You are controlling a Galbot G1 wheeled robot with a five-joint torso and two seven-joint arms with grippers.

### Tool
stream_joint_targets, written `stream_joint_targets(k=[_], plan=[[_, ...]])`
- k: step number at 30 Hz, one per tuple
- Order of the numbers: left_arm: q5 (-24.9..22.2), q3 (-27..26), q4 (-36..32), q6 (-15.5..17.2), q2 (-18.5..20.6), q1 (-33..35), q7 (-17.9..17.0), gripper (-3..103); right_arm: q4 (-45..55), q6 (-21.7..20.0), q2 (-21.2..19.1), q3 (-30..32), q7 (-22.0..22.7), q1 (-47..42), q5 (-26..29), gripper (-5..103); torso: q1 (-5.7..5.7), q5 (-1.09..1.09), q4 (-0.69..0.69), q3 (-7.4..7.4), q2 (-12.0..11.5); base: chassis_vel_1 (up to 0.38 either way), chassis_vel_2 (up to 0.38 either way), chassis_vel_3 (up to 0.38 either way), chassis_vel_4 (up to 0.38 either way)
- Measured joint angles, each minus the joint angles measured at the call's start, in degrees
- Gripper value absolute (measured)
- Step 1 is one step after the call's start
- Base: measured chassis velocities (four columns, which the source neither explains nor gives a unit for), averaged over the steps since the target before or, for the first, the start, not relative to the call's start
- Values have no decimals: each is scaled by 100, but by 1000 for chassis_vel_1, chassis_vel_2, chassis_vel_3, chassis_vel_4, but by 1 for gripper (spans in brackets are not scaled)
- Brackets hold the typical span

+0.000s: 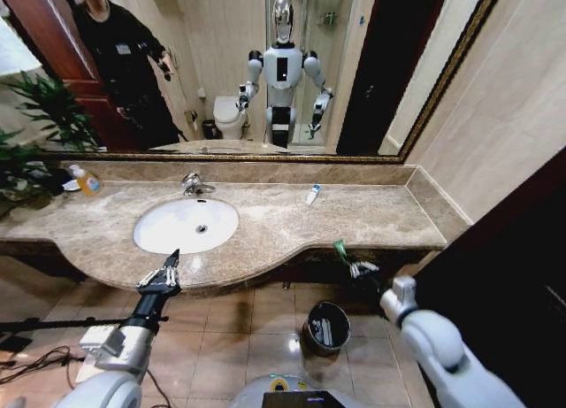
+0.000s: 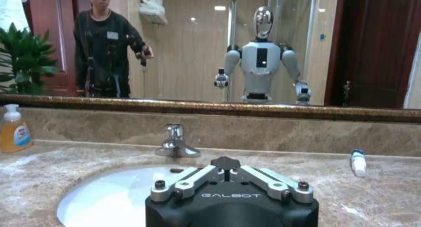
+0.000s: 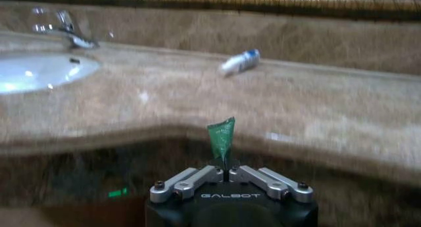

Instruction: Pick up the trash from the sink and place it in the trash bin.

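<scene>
Your right gripper [image 3: 226, 164] pinches the green tube [image 3: 222, 138] off the counter's [image 1: 292, 218] front edge — left gripper [image 1: 168, 268], fingers together, hovers by the sink [image 1: 146, 240].

White-shelled arms end in black hands [image 1: 166, 271] lettered GALBOT.

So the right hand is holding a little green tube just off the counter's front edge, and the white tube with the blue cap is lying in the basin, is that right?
Not quite. The white tube with the blue cap lies on the countertop near the back wall, well apart from the basin, as the head view shows. The right hand does hold the green tube just off the counter's front edge.
</scene>
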Motion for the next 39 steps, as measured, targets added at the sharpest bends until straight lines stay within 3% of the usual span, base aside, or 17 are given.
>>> stream_joint_targets(k=[8,19,39], plan=[[0,0,0,0,0,0,0,0,-554,337,411,-218,-41,-154,-442,0,1,-1,0,1,0,0,0,0,0],[0,0,0,0,0,0,-1,0,-2280,667,976,-719,88,630,-791,0,2,0,1,1,-1,0,0,0,0],[0,0,0,0,0,0,-1,0,-5256,1704,1448,-661,-161,1711,-1276,0,1,-1,1,1,-1,0,0,0,0]])
